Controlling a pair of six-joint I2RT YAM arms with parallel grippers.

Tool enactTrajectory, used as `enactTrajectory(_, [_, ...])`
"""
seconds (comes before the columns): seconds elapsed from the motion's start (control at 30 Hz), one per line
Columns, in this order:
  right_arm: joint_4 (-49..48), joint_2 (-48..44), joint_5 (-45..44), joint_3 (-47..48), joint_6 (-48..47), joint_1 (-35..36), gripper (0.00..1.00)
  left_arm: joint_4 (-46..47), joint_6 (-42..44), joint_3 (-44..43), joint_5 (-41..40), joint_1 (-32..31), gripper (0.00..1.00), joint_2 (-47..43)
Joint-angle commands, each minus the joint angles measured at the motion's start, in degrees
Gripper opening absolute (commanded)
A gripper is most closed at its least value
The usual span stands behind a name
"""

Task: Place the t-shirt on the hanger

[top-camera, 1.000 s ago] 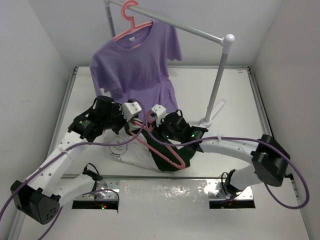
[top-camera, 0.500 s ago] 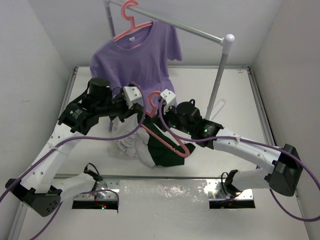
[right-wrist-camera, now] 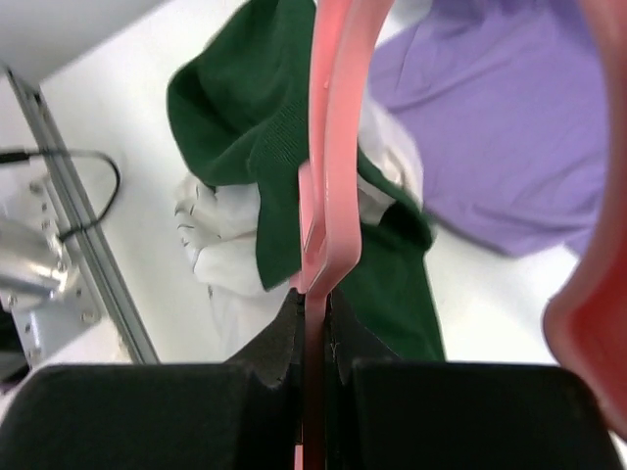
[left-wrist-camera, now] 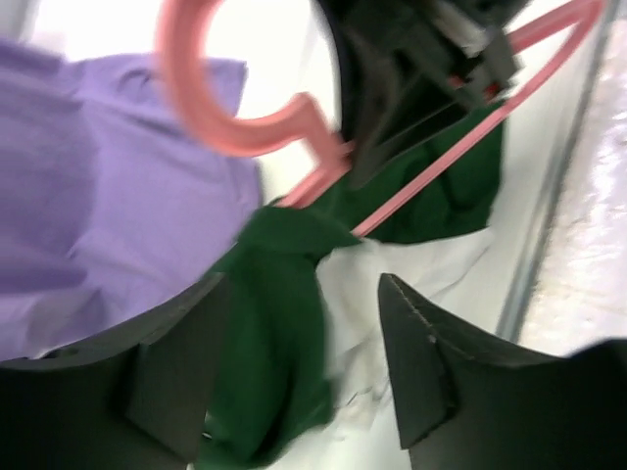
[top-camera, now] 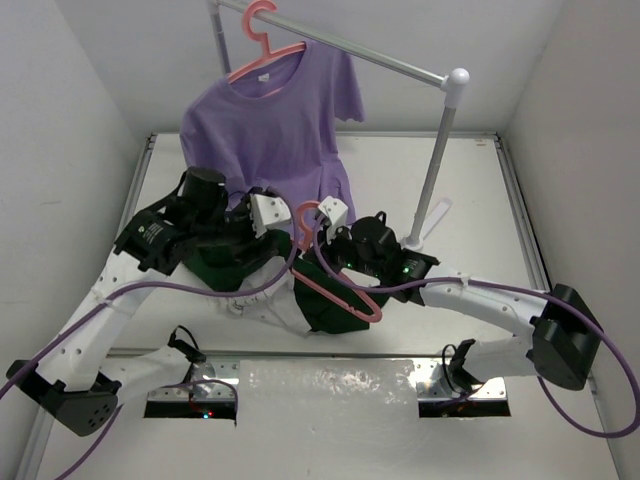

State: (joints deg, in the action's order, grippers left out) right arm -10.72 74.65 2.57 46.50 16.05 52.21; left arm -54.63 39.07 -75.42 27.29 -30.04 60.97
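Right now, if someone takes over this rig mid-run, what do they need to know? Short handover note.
Left gripper: open, above the t-shirt, nothing pinched.
Right gripper: shut on the pink hanger.
T-shirt: draped over one end of the hanger between the arms, green fabric against the hanger.
Done: hanger in hand, at the shirt.
Left: shirt is not spread over the hanger's shoulders. Cannot tell if a hanger arm is inside the collar. Probably regrip the fabric with the left and pull it over.

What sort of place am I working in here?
Probably a robot test cell, not a home: a white table boxed in by plain white walls, with a small clothes rail holding a purple t-shirt on a pink hanger.
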Motion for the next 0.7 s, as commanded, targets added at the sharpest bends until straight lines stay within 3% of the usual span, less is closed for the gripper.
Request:
enactTrajectory(0.0, [-6.0,-1.3,4.0,-0.6,0.4,-0.3,0.00,0.0,3.3,-0.9,-7.3,0.2,0.61,-3.7])
enactTrajectory(0.17, [-8.2,-1.0,4.5,-1.9,1.3,-0.3,0.00,1.1,7.2,3.5,-15.8,1.8,0.63,-5.1])
enactTrajectory(0.27, [-7.8,-0.8,5.7,-1.8,1.1,-0.3,0.00,1.8,11.4,9.7,-15.5,1.8,0.69,-6.0])
enactTrajectory(0.4, [-7.6,-0.3,8.2,-1.3,1.0,-0.3,0.00,7.2,10.8,13.6,-16.7,1.8,0.73,-4.4])
enactTrajectory(0.57, [-5.7,-0.8,12.0,-1.2,-0.4,-0.4,0.00,15.7,13.9,16.5,-11.7,1.8,0.76,-5.2])
enactTrajectory(0.67, [-4.1,-1.3,15.5,-0.7,-1.6,-0.3,0.00,14.7,16.5,16.4,-8.9,1.8,0.76,-3.4])
